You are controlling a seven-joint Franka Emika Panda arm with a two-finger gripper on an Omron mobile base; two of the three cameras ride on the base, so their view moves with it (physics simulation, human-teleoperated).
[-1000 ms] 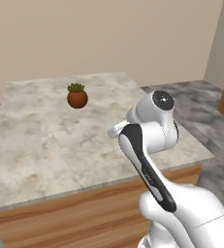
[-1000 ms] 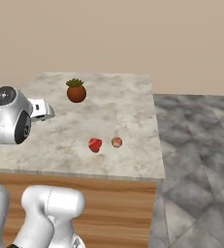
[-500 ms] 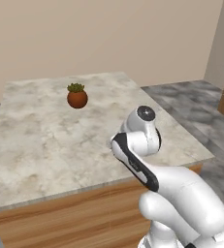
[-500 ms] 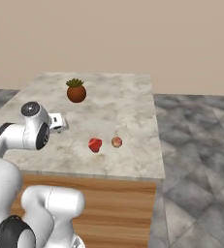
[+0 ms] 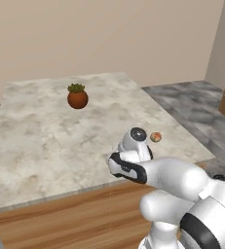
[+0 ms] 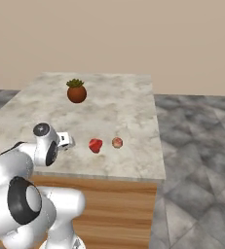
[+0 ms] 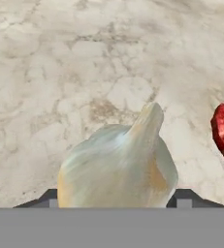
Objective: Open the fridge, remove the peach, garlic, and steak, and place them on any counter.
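A: Marble tabletop (image 6: 133,102) is recorded, a potted plant (image 6: 76,91) towards the back.

B: Steak (image 6: 95,145) and peach (image 6: 117,142) are listed near the front edge. Garlic (image 7: 118,164) is clamped between the fingers (image 7: 184,197), just above the tabletop, beside the steak.

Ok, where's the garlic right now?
The garlic sits between the fingers in the hand view, low over the counter, with the steak just beside it.
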